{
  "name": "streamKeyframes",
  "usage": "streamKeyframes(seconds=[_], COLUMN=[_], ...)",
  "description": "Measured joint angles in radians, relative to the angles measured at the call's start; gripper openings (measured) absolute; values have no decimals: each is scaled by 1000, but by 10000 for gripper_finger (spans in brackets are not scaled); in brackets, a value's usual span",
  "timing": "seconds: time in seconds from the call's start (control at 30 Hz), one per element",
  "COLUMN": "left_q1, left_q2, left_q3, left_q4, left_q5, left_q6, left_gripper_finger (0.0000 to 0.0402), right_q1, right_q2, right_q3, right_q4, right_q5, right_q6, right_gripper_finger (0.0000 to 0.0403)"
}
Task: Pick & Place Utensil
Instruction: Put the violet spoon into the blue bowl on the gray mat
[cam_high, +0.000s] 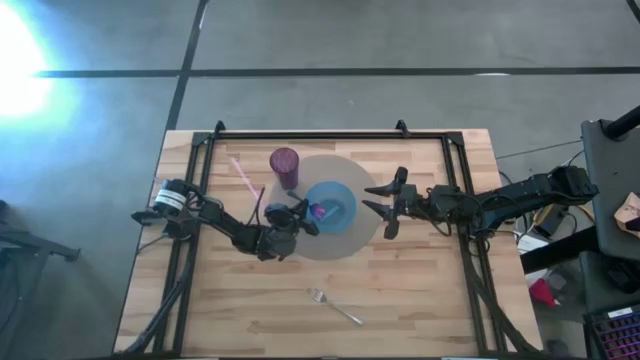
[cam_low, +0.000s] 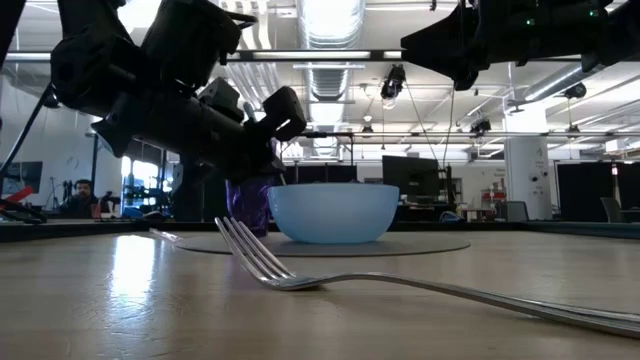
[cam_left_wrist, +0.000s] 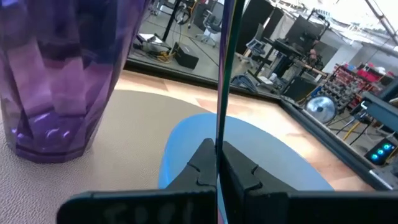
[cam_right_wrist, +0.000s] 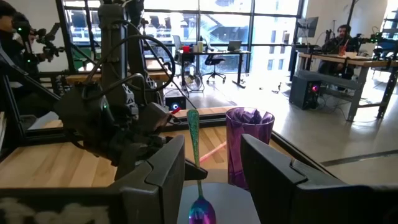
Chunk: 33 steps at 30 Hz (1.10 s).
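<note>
A spoon with an iridescent purple head (cam_right_wrist: 200, 212) and a thin greenish handle (cam_right_wrist: 193, 134) hangs over the light blue bowl (cam_high: 335, 200), which sits on a round grey mat (cam_high: 345, 240). My left gripper (cam_high: 306, 216) reaches in from the table's left and is shut on that handle. In the low view the left gripper (cam_low: 283, 110) is above the bowl's (cam_low: 333, 212) left rim. My right gripper (cam_high: 368, 198) hovers open just right of the bowl, and its fingers (cam_right_wrist: 166, 163) frame the spoon without touching it. A purple tumbler (cam_high: 285, 166) stands behind the bowl. My left gripper pinches the spoon's thin handle (cam_left_wrist: 218, 134) between its two shut fingers (cam_left_wrist: 200, 165), which lie across it and come from the table's left. The spoon is lifted and nearly upright, head down over the bowl's inside (cam_left_wrist: 261, 155). I cannot tell whether the head touches the bowl.
A metal fork (cam_high: 335, 306) lies on the wood near the table's near edge, and it is large in the low view (cam_low: 300, 276). A pink straw-like stick (cam_high: 241, 174) lies left of the tumbler. Black frame rails border the tabletop.
</note>
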Motion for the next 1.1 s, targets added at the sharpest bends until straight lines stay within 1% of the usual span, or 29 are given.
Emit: streamKeyframes(seconds=[0.13,0.4,0.67,0.9,1.0,1.1], left_q1=[1,1,4,5,6,7], left_q2=[0,0,0,-1,-1,0], left_q3=[0,-1,-1,-1,-1,-3], left_q4=[-8,-31,-52,-60,-67,-76], left_q5=[30,29,29,29,28,34], left_q6=[-6,-6,-1,1,5,9], left_gripper_finger=[0,0,0,1,8,26], right_q1=[0,0,0,0,0,0], right_q2=[0,0,0,0,0,0], right_q3=[0,0,0,0,0,0], right_q4=[0,0,0,1,1,1], right_q5=[0,0,0,0,0,0], right_q6=[0,3,4,3,3,3], right_gripper_finger=[148,152,146,151,150,146])
